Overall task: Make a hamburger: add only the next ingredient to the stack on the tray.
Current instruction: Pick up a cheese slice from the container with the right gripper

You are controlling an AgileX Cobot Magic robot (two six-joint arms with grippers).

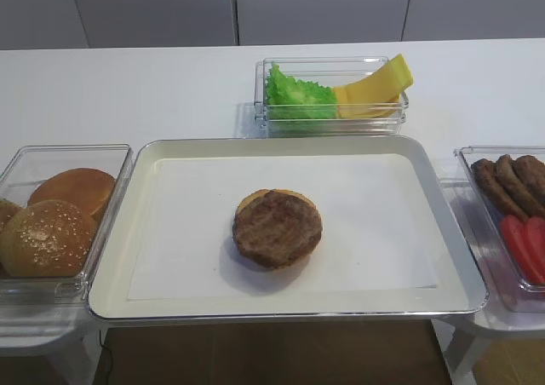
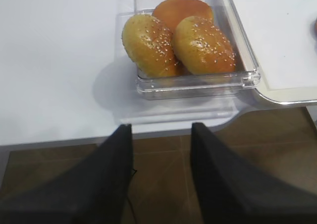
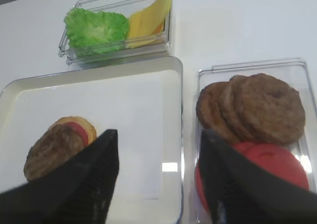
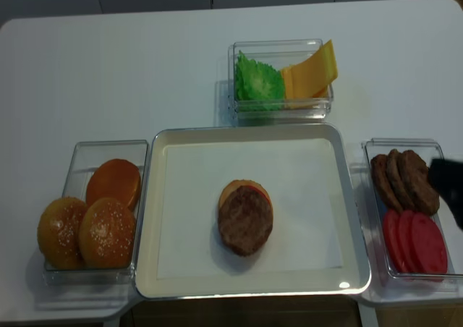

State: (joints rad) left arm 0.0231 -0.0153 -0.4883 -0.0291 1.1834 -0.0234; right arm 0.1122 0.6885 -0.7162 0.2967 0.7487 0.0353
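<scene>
One tray [image 4: 347, 218] is set centrally, within reach of both arms, and one stack [image 4: 245, 218] of patty over bun lies at its middle. Three clear bins [image 4: 281, 108] are ranged around it as supplies. Three buns [image 4: 107, 231] are counted, and the cheese [image 4: 311, 72] leans in the far bin beside lettuce [image 4: 257, 81]. The right gripper [image 3: 158, 184] and left gripper [image 2: 161, 184] are held apart-jawed, gripping nothing.

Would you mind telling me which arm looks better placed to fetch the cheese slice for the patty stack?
Probably the right. Its open end effector hovers by the tray's right edge, with the cheese slice ahead in its wrist view. The left end effector hangs off the table's near left edge, facing the buns.
</scene>
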